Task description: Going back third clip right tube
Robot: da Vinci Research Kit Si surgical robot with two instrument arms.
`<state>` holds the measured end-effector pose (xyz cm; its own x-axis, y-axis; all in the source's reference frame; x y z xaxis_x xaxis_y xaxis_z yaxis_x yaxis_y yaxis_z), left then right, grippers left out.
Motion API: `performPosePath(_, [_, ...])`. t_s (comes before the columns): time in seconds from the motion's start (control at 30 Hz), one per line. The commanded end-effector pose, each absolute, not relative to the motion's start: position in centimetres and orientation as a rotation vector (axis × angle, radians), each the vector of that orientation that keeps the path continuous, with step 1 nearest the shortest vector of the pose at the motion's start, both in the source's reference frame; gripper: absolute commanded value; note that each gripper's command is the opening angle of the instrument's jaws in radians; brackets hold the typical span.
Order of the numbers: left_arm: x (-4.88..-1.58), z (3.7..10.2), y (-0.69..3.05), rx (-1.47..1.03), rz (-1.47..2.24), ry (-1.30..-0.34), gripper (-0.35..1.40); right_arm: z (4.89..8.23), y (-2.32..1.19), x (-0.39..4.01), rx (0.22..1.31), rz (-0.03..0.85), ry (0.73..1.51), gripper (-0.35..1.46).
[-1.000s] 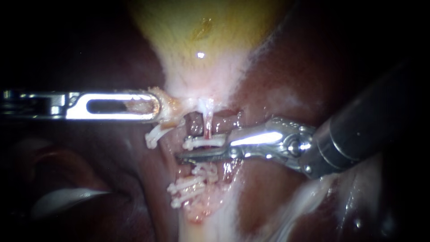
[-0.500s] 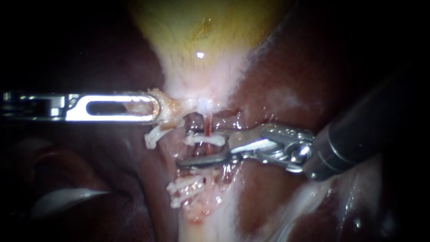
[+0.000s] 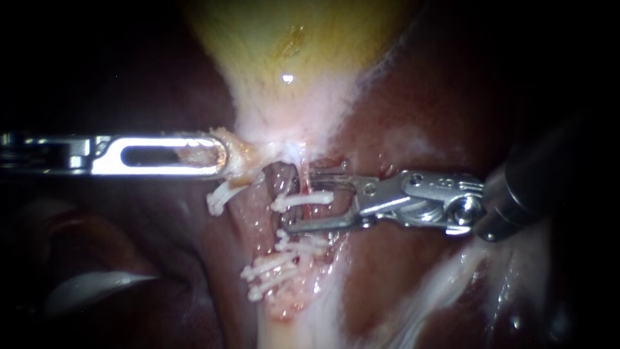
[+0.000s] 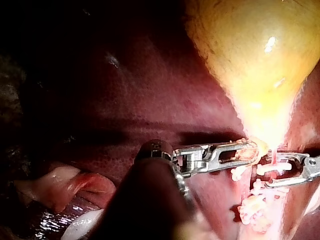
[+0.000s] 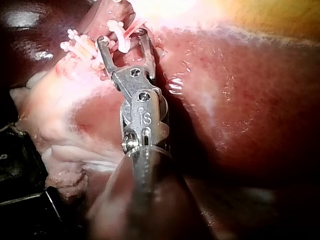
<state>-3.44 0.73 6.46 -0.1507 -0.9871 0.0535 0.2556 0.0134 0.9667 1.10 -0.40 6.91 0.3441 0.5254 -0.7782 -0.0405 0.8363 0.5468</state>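
My left instrument point(image 3: 223, 155) enters level from the left of the endoscope view, with shaft and slotted jaws in one straight horizontal line. Its jaws are pressed together on a tag of pale tan tissue point(image 3: 245, 158) at the narrow lower end of the gallbladder point(image 3: 290, 52); part of that tissue shows through the end of the jaw slot. The left wrist view shows the same grip point(image 4: 247, 150), with the gallbladder tapering down to the jaw tips. My right instrument point(image 3: 298, 200) enters from the right. Its dark shaft slopes down to the wrist joint, where it bends so that the jaws run nearly level, pointing toward the left instrument. These jaws are spread, with the upper tip just below the gallbladder's narrow end and the lower tip well beneath it. The right tube point(image 3: 301, 179), a thin red-and-white strand, runs down from the gallbladder between the two tips. A white clip point(image 3: 313, 198) sits across this tube, inside the gap of the spread jaws, with space showing on both sides of it. The right wrist view confirms this: the jaws point(image 5: 122, 40) fork around the clip point(image 5: 121, 44) without closing on it. More clips point(image 3: 274, 266) lie clustered lower down, and a separate clip point(image 3: 219, 197) hangs under the left instrument's tip. Dark red liver point(image 3: 413, 110) surrounds the field.
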Motion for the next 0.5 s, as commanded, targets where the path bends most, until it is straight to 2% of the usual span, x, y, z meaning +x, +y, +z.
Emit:
performPosePath(0.03, [-3.44,6.46,0.74,0.915,-1.406,-1.142,-0.35,6.87,-0.39,1.07,0.477,0.369,1.178,0.5])
performPosePath(0.2, [-3.44,6.46,0.73,0.915,-1.406,-1.142,-0.35,6.68,-0.34,0.82,0.425,0.261,1.205,0.5])
performPosePath(0.5, [-3.44,6.47,0.72,0.914,-1.406,-1.143,-0.35,6.35,-0.2,0.42,0.381,0.149,1.231,0.5])
